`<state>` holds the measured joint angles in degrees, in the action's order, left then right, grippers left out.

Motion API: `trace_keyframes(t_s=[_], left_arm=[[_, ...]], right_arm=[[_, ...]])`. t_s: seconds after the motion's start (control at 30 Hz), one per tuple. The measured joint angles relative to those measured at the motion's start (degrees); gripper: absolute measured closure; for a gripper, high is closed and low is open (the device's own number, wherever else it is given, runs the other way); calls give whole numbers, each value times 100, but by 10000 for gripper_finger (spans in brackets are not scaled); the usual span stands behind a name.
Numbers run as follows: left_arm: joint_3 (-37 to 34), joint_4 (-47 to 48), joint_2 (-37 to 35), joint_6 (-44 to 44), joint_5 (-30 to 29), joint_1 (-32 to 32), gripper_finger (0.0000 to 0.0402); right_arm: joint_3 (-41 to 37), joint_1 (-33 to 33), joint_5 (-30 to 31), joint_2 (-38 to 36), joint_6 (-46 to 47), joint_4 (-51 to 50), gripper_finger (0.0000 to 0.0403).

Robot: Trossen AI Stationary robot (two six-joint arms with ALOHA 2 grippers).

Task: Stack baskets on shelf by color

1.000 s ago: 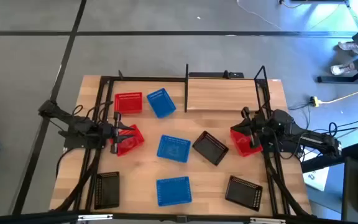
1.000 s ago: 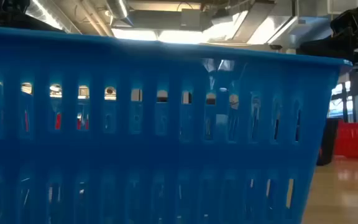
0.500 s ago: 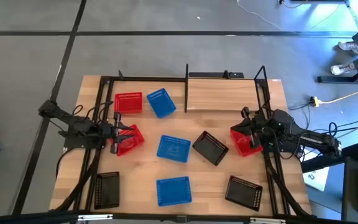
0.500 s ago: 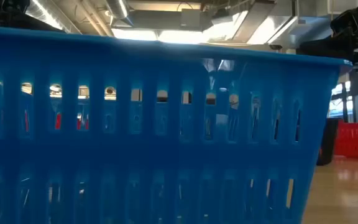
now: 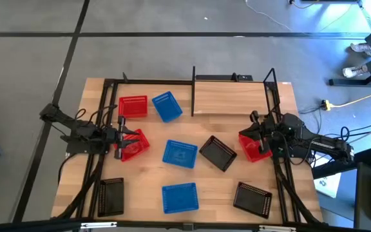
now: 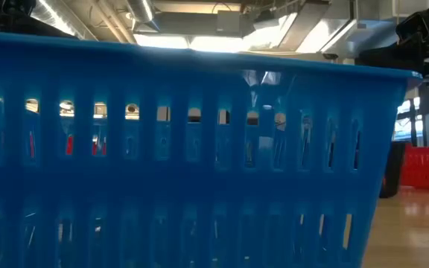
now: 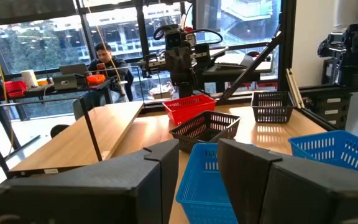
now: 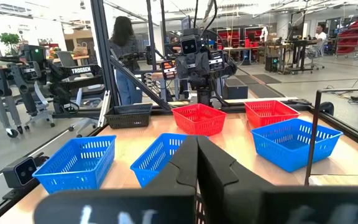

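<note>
red baskets (image 5: 133,107), blue baskets (image 5: 180,154), black baskets (image 5: 218,153), light wood shelf (image 5: 230,96)

Perforated plastic baskets (image 5: 180,153) with a slight sheen sit on a smooth light wood table (image 5: 153,177) beside a matt black metal-rod shelf (image 5: 194,90).

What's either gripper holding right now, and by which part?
Nothing, as far as the views show. The left gripper is open with an empty gap; the right gripper is shut, nothing between its fingers.
</note>
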<state>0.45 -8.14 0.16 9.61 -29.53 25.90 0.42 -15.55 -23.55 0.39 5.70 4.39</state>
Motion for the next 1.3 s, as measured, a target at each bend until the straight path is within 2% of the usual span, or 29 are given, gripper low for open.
trace_keyframes(t_s=[0.67, 0.97, 1.17, 1.3], left_arm=[[1, -1, 1, 0, 1, 1, 298], [2, 0, 0, 0, 1, -1, 298], [2, 2, 0, 0, 1, -1, 298], [0, -1, 1, 0, 1, 0, 298]], right_arm=[[1, -1, -10, -1, 30, 206, 402], [3, -2, -49, -5, 1004, 566, 402], [22, -2, 9, -3, 1147, 635, 402], [459, 0, 203, 4, 539, 166, 402]])
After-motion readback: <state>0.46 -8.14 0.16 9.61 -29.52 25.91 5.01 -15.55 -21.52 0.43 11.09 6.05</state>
